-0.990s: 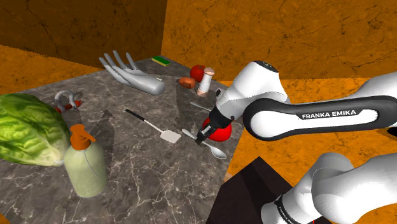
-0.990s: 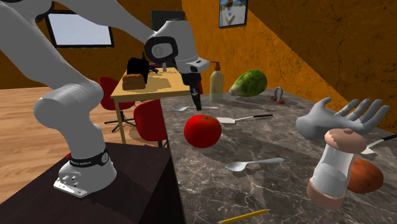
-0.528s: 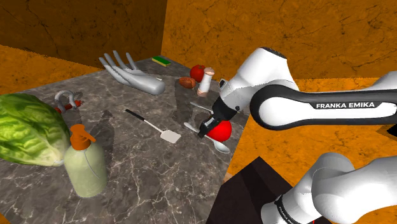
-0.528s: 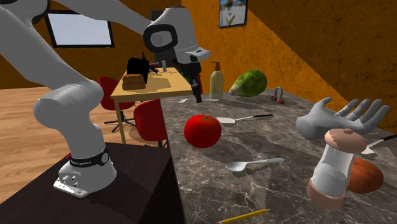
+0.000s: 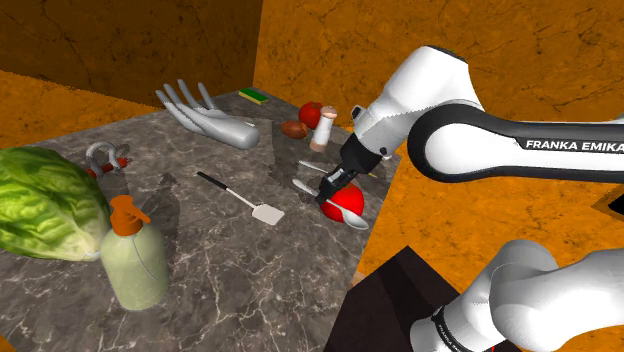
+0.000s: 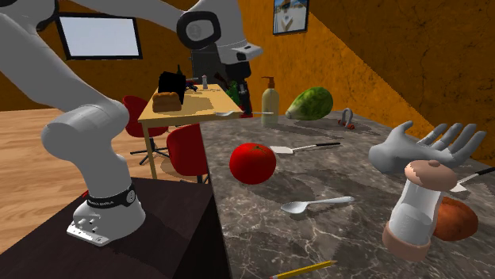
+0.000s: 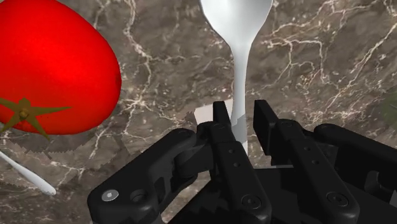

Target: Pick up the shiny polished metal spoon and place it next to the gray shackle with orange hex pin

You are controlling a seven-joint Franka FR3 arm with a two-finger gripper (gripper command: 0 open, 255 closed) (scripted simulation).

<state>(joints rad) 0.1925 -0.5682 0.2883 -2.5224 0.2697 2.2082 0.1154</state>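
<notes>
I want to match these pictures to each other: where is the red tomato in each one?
Shoulder view: tomato near the table's right edge.
Second exterior view: tomato on the table, left of centre.
Wrist view: tomato on the table beside the fingers.
Shared landmark: the spoon clasped in the fingers.

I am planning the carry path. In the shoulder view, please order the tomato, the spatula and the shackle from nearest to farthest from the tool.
1. Tomato: right by the tool, which clasps the spoon.
2. Spatula: mid-table, toward the view's left.
3. Shackle: far left, beside the lettuce.
</notes>
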